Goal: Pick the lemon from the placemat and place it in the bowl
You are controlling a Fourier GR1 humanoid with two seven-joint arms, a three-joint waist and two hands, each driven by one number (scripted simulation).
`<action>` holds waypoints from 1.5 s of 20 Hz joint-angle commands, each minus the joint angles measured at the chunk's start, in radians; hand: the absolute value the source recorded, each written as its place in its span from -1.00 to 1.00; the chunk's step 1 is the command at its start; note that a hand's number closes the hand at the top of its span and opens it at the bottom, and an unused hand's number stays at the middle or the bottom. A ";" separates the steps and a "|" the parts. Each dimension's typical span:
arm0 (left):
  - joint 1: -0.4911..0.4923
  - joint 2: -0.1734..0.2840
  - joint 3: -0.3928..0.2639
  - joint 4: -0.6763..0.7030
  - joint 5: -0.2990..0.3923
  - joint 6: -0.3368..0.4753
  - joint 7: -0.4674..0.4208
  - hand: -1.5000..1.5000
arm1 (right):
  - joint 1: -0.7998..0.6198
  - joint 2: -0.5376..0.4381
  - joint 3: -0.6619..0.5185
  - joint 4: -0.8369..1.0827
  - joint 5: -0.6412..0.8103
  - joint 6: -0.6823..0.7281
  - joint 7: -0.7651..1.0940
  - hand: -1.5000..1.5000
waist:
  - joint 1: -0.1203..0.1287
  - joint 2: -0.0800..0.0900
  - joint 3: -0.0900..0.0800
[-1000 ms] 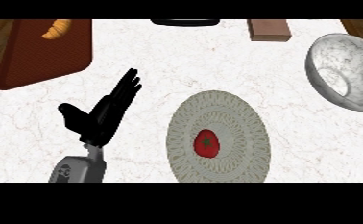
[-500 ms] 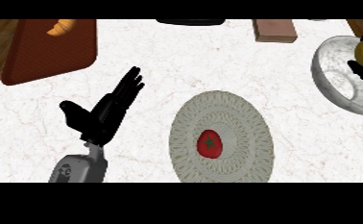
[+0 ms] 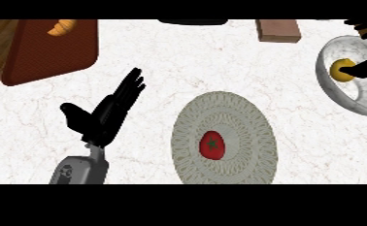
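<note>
Right hand [image 3: 356,70] fingers are seen open beside the lemon [image 3: 342,69] inside the bowl [image 3: 331,82] at three o'clock, so only drawing the hand away is judged left, while the left hand [image 3: 108,113] is rested open at eight o'clock.

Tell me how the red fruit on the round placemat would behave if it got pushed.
The red fruit looks rounded, so it would probably roll rather than slide. The ridged weave of the placemat might slow it somewhat. Its skin looks smooth, so it could be a little slippery to pinch.
</note>
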 commanded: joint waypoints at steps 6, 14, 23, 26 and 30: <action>0.023 -0.013 -0.003 -0.006 -0.016 0.022 -0.014 0.00 | -0.081 0.047 -0.317 0.098 -0.353 0.076 -0.209 -1.00 | -0.031 -0.008 0.003; 0.039 -0.003 0.021 -0.029 -0.004 0.033 0.011 0.00 | 0.074 -0.080 -0.472 0.065 -0.580 0.439 -0.424 -1.00 | -0.078 -0.025 -0.002; 0.096 0.032 0.068 -0.058 0.017 0.032 0.025 0.00 | 0.449 -0.151 -0.588 -0.076 -0.777 0.736 -0.529 -1.00 | -0.130 -0.036 -0.003; 0.095 0.038 0.081 -0.090 0.035 0.034 0.046 0.00 | 0.571 -0.198 -0.620 -0.131 -0.836 0.820 -0.564 1.00 | -0.144 -0.039 -0.001; 0.110 0.026 0.074 -0.086 0.010 0.057 0.029 0.00 | 0.774 -0.138 -0.616 -0.231 -0.873 0.849 -0.637 1.00 | -0.173 -0.042 0.000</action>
